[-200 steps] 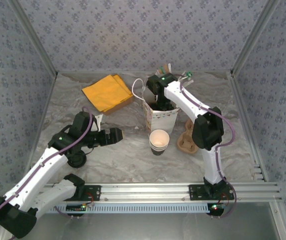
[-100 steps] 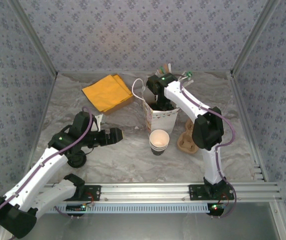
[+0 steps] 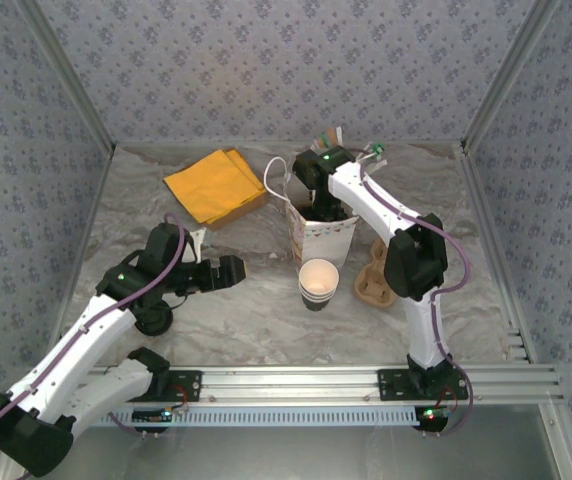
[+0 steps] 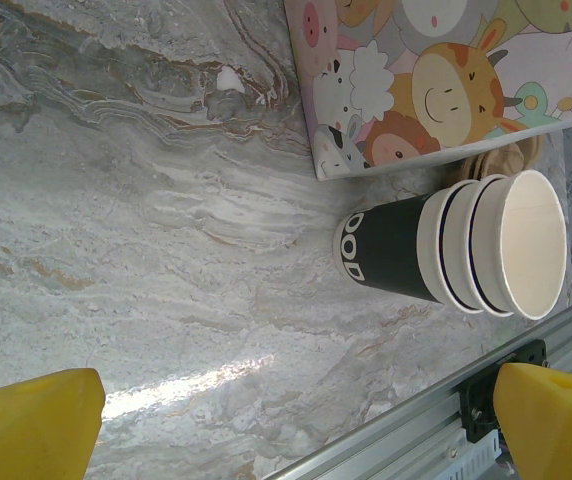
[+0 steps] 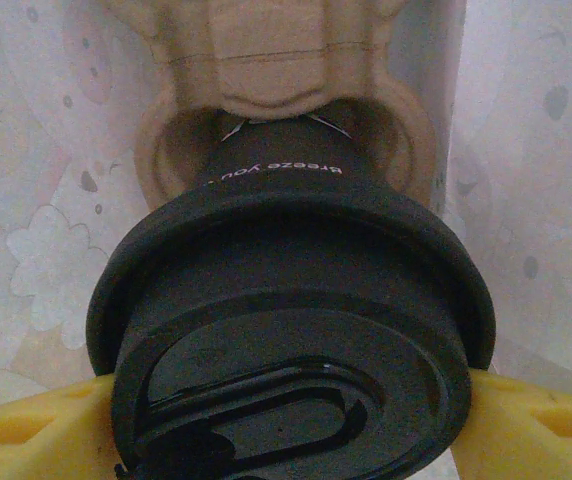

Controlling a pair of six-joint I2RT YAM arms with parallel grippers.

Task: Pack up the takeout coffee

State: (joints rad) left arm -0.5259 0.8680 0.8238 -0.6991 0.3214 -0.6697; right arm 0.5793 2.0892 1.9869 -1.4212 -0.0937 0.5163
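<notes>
nothing has moved. left of the bag (image 3: 322, 240), my left end effector (image 3: 228, 271) gapes empty. my right end effector (image 5: 286, 420), inside the bag, flanks a lidded cup (image 5: 286, 300); grip unclear. a stack of empty paper cups (image 3: 318, 283) stands just before the bag, unpacked; next, probably, my left reaches and closes on it.

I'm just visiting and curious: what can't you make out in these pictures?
Top view: the cartoon-printed paper bag hides the right end effector.
Right wrist view: the black plastic lid of the dark round cup hides whether the yellow fingers grip it.
Left wrist view: the frame edge cuts off the bag.
</notes>
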